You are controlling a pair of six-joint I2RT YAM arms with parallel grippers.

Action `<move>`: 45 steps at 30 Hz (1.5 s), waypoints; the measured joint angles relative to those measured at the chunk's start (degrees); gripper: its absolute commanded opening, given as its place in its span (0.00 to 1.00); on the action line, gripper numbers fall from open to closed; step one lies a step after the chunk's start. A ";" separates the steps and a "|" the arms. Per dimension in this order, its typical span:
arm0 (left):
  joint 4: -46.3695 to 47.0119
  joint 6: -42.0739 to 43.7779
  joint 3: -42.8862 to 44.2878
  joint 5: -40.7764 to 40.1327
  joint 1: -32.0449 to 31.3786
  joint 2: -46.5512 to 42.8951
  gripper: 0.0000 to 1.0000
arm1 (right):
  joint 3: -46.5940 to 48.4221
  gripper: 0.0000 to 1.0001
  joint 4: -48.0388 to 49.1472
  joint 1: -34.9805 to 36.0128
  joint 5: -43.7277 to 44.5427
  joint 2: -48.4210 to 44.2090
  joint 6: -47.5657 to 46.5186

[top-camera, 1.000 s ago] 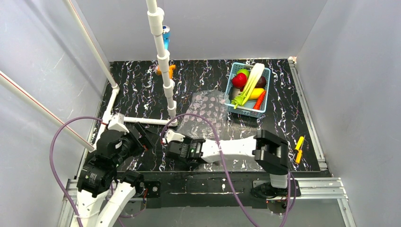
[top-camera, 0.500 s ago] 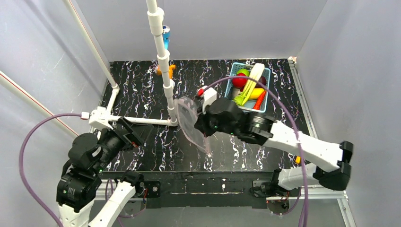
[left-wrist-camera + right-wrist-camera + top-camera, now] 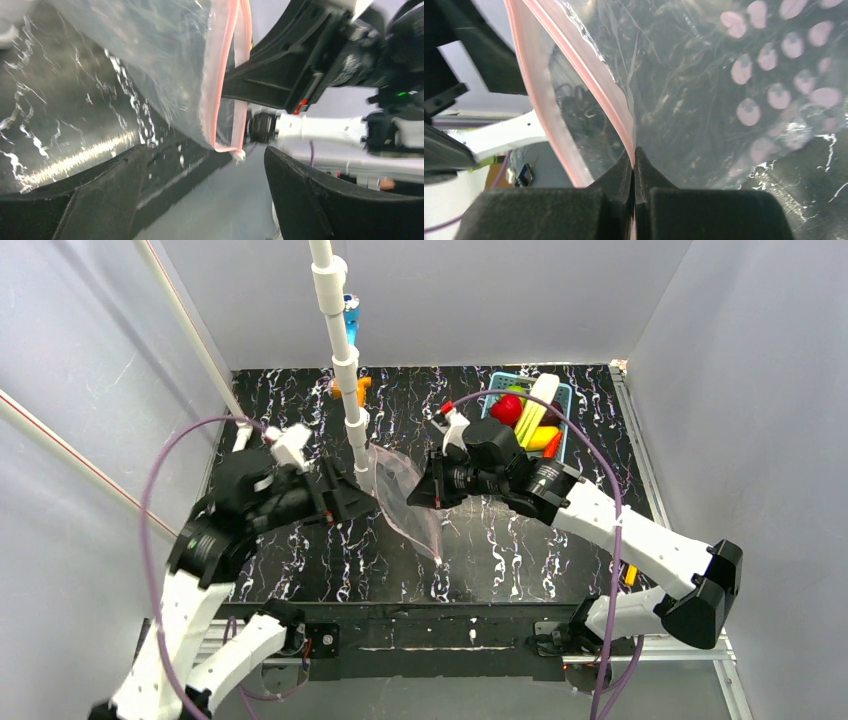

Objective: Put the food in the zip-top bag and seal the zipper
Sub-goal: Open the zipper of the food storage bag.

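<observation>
The zip-top bag (image 3: 402,502), clear with pale pink dots, hangs off the table between my two arms. My right gripper (image 3: 634,159) is shut on one lip of its pink zipper (image 3: 610,95), and the other lip (image 3: 538,100) bows away, so the mouth gapes. In the top view that right gripper (image 3: 422,492) sits at the bag's right side. My left gripper (image 3: 210,200) is open, with the zipper's lower corner (image 3: 232,149) just beyond its fingertips, touching neither finger. From above the left gripper (image 3: 360,502) is at the bag's left edge. The food stays in the basket: leek (image 3: 536,405), tomato (image 3: 506,410), yellow fruit (image 3: 543,437).
The light-blue slotted basket (image 3: 567,405) stands at the back right, partly behind my right arm. A white pipe post (image 3: 345,370) with an orange fitting (image 3: 352,390) rises just behind the bag. More white pipes run along the left wall.
My right arm lifted the bag off the table almost straight up. My left arm swung up and right until its open jaws reached the bag's mouth.
</observation>
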 measured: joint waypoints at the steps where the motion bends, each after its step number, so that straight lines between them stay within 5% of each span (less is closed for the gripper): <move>1: 0.33 0.00 -0.23 -0.72 -2.70 2.38 0.86 | -0.40 0.01 0.37 -0.04 -0.79 0.33 0.41; 9: 0.16 -0.34 2.50 -24.49 -29.27 13.16 0.59 | -3.07 0.01 1.84 0.07 -1.77 -1.14 2.23; 12: -0.80 -0.71 5.04 -34.50 -35.86 15.59 0.57 | -3.23 0.01 1.43 0.07 0.05 -3.27 3.08; 17: -5.12 -0.70 10.84 -46.39 -42.41 20.32 0.43 | -3.19 0.01 0.21 0.51 3.11 -6.26 4.15; 24: -12.40 0.26 15.60 -54.79 -44.57 21.21 0.01 | -0.89 0.01 -2.18 5.27 6.21 -5.66 4.20; 29: -24.03 1.46 26.17 -56.68 -44.57 20.31 0.00 | 1.24 0.01 -0.57 6.62 2.88 -3.51 4.80; 36: -39.42 0.88 43.66 -56.31 -44.57 18.69 0.00 | 4.91 0.01 12.37 6.82 -12.58 5.04 11.27; 45: -36.40 1.98 31.38 -55.02 -44.55 22.00 0.00 | -4.29 0.01 17.48 2.17 -18.37 5.06 12.26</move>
